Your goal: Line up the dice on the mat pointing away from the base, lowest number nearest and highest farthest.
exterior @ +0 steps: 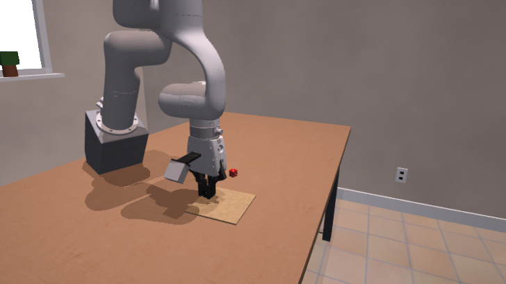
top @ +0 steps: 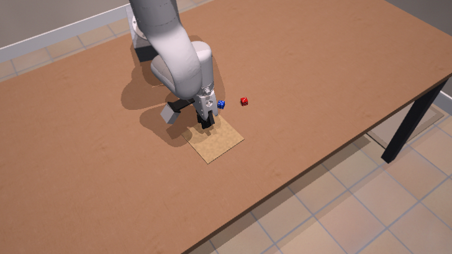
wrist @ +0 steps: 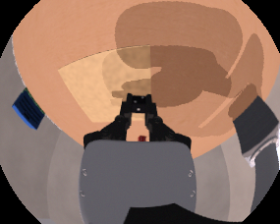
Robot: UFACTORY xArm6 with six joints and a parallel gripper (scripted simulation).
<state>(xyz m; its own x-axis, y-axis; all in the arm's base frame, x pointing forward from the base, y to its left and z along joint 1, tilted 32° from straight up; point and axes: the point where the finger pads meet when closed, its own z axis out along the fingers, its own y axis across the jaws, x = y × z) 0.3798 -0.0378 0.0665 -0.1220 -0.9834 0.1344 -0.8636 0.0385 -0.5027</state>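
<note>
My gripper (top: pixel 207 124) (exterior: pixel 206 193) (wrist: pixel 139 100) is shut on nothing, with a small red die (wrist: pixel 141 139) showing only as a speck between the fingers in the wrist view. It stands upright, low over the end of the tan mat (top: pixel 221 144) (exterior: pixel 235 205) (wrist: pixel 81 81) nearest the base. The die does not touch the mat. A blue die (top: pixel 220 104) (wrist: pixel 28 109) lies on the table just off the mat, beside the gripper body. The red die (top: pixel 244 101) (exterior: pixel 233 172) lies on the table a little farther out. The blue die is hidden in the exterior view.
The robot's base block (exterior: pixel 113 146) stands at the table's back edge. The wrist camera housing (top: pixel 170 113) (exterior: pixel 177 170) juts out beside the gripper. The table's front edge (top: pixel 300 174) runs some way past the mat.
</note>
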